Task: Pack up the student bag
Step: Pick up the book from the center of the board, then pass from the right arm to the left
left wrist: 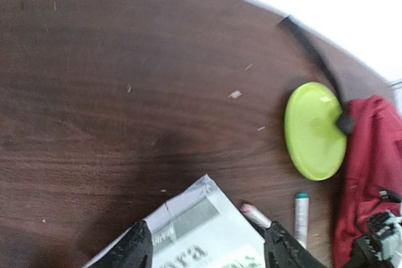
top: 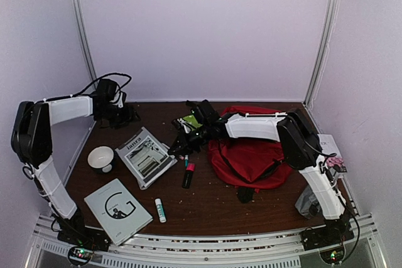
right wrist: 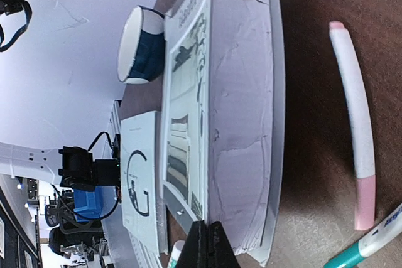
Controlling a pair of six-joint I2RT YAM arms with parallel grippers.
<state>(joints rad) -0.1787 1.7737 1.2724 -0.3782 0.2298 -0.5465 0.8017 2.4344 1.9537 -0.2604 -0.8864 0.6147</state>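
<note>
Red fabric marked the student bag [top: 251,155], which lay slumped on the desk [top: 207,208] between its middle and its right edge, nearer the back. The right arm stretched across the bag toward the desk's middle. There the right gripper [right wrist: 207,238] had its fingers pressed together, just beside the edge of a magazine [right wrist: 239,111]; whether they touched the paper could not be told. Close to it lay a pink-and-white pen [right wrist: 355,123] and a teal marker [right wrist: 370,240].

The left gripper [left wrist: 207,243] hung over the back left corner of the desk with its fingers spread apart. A corner of the magazine showed in the gap below them, untouched by either finger.

A green disc [left wrist: 314,131] sat near the back edge, just beside the bag. The magazine lay left of the middle, with a blue-and-white bowl [top: 102,158] between it and the left edge. A white booklet [top: 118,210] printed with a large G occupied the front left corner. A small white tube [top: 161,209] lay just beside the booklet along the front edge. A dark marker [top: 188,175] with a red end rested near the middle, between the magazine and the bag.
</note>
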